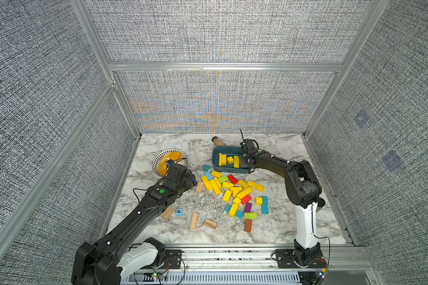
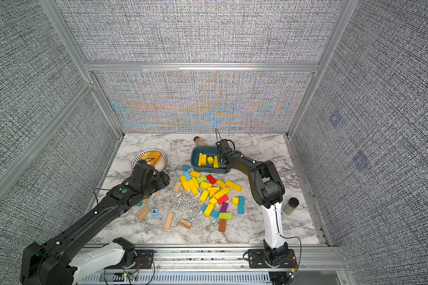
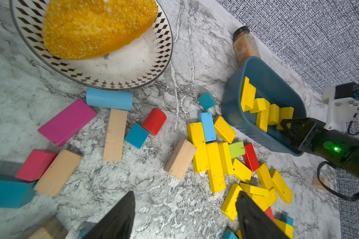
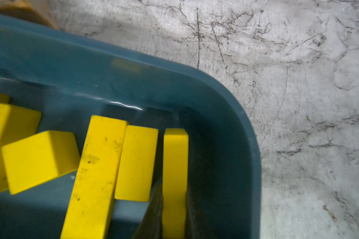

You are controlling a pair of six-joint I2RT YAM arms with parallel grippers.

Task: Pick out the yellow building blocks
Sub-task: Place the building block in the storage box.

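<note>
Grey woven cloth walls (image 1: 208, 37) stand round a white marble desk (image 1: 282, 229). Two black and white robot arms reach in from the near edge, the left arm (image 1: 134, 222) and the right arm (image 1: 299, 182).

A dark teal plastic tub (image 1: 216, 159) sits near the back of the desk. On the left arm's side of it is a round white plate with a black diamond rim (image 3: 164, 47), and a lump of yellow bread (image 3: 95, 27) lies on it. A small brown spice bottle (image 1: 218, 141) lies just behind the tub.

Most of the yellow building blocks (image 1: 214, 186) lie in a messy pile between the arms. They are mixed with red, blue, green and plain wood blocks. A few more yellow ones lie inside the tub.

The left tool (image 3: 184, 194) hangs over bare desk beside the pile. Its two black fingers are wide apart with nothing between them. The right tool (image 4: 173, 187) is down inside the tub, squeezed tight on one long yellow wooden bar (image 4: 175, 155).
</note>
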